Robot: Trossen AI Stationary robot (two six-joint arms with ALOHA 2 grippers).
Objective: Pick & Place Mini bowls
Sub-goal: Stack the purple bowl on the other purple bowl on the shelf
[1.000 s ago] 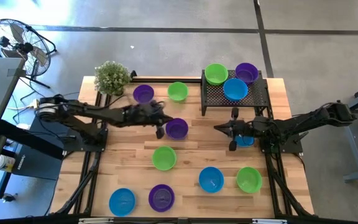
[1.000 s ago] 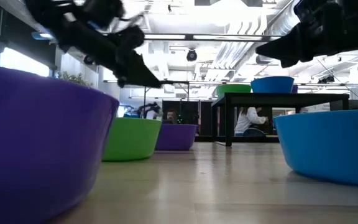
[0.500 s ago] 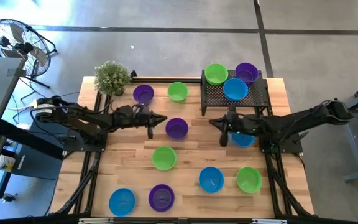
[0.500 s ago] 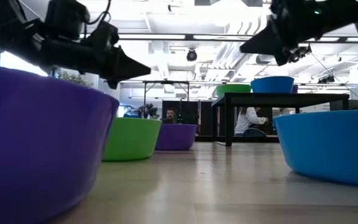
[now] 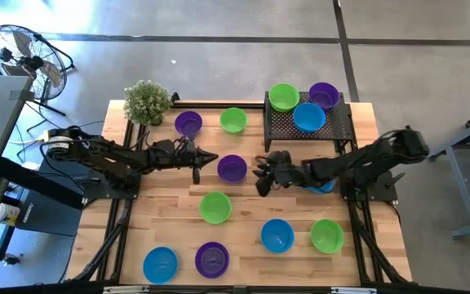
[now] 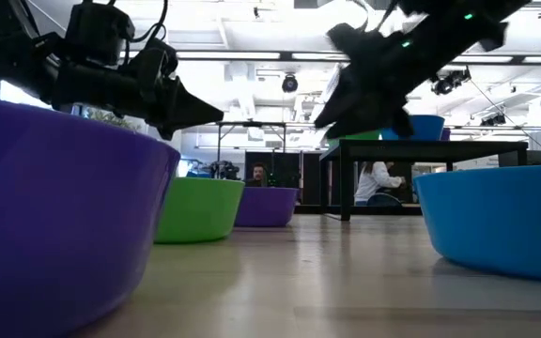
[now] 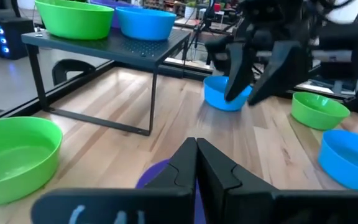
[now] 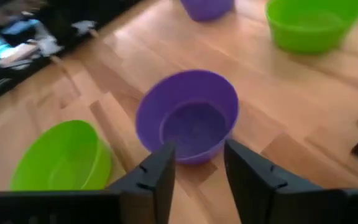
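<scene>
Mini bowls in blue, green and purple lie scattered on the wooden table (image 5: 170,192). A purple bowl (image 5: 232,168) rests on its base mid-table between my two grippers. My left gripper (image 5: 200,162) is shut, just left of that bowl and above table level, pointing at it. My right gripper (image 5: 259,176) is open just right of the bowl; in the right wrist view its fingers (image 8: 160,177) frame the near side of the purple bowl (image 8: 188,115) without touching. A blue bowl (image 5: 321,184) sits partly under the right arm.
A black mesh rack (image 5: 333,129) at the back right carries a green (image 5: 284,96), a purple (image 5: 324,95) and a blue bowl (image 5: 308,117). A potted plant (image 5: 147,101) stands at the back left. More bowls lie near the front edge; a green one (image 5: 215,207) sits just before the grippers.
My left gripper has drawn back a little from the purple bowl toward the table's left edge and stays shut. My right gripper has moved toward the table's left, away from the blue bowl and up to the purple bowl, and has opened. The bowls have stayed where they were.
</scene>
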